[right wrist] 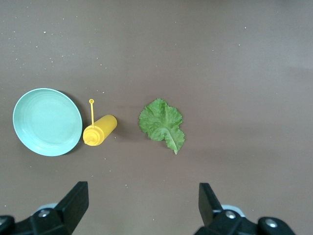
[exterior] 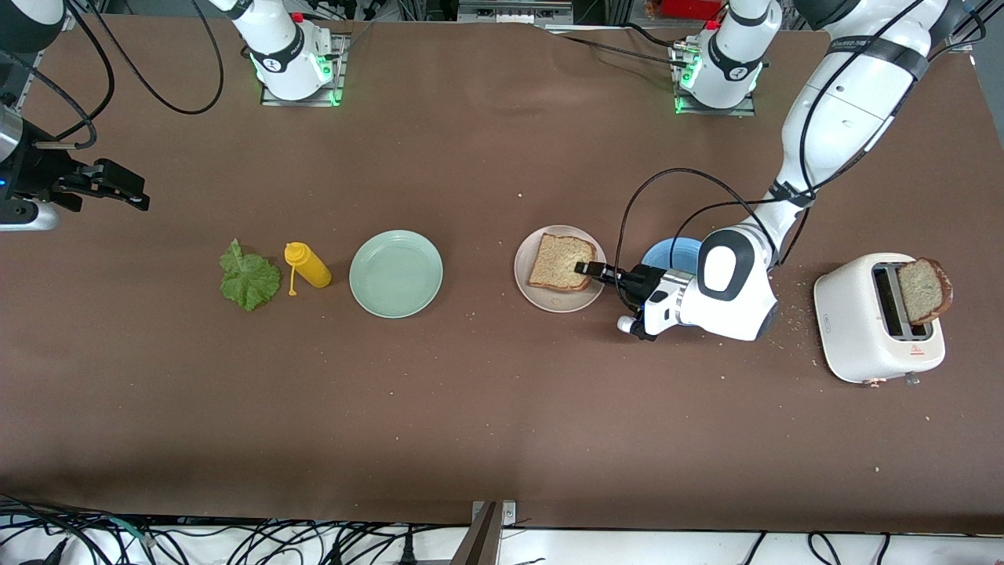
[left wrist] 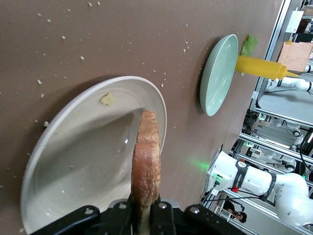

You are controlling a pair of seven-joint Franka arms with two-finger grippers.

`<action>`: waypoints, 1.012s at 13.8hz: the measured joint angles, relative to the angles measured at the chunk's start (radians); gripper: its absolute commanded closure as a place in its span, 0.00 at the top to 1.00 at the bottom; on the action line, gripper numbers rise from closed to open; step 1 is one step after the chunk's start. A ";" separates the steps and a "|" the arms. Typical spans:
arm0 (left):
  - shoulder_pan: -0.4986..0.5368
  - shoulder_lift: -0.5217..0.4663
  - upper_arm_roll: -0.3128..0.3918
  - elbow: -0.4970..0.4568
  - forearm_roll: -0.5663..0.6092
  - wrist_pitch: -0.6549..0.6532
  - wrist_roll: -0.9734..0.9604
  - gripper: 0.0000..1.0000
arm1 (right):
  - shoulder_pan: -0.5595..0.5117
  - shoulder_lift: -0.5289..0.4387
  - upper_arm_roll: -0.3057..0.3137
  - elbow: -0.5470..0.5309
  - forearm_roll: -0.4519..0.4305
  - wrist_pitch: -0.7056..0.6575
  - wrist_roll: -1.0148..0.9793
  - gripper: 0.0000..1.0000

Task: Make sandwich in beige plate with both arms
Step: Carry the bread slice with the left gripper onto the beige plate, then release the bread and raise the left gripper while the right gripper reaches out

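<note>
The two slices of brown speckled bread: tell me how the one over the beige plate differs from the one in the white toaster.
The bread slice over the round beige plate lies nearly flat; the bread slice in the white toaster stands upright in a slot. The left gripper is shut on the plate slice; nothing touches the toaster slice. The toaster slice looks darker. Both are brown, speckled and crusted.

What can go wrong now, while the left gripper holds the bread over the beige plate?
1. The left gripper pinches the bread slice only at one edge over the beige plate; if released tilted, the slice may land partly on the rim.
2. The soft bread may tear or shed more crumbs under the pinch.
3. The right gripper, open and waiting above the lettuce leaf, has the mustard bottle close beside its target and might knock it.
</note>
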 measured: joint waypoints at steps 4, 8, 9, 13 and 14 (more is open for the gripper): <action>0.001 0.003 0.008 -0.001 0.018 0.011 0.012 1.00 | 0.000 0.000 0.000 0.000 0.000 0.000 0.000 1.00; 0.006 -0.017 0.007 0.007 0.129 0.012 0.011 1.00 | 0.000 0.007 0.000 0.000 0.000 0.000 0.000 1.00; 0.006 -0.031 0.007 0.008 0.167 0.012 0.004 1.00 | 0.000 0.011 0.000 0.000 0.000 0.000 0.000 1.00; 0.001 -0.100 -0.004 0.010 0.338 0.011 -0.101 1.00 | 0.000 0.024 0.000 0.000 0.000 0.000 0.000 1.00; -0.005 -0.120 -0.008 0.011 0.389 0.010 -0.136 1.00 | 0.000 0.025 0.000 0.000 0.000 0.000 0.000 1.00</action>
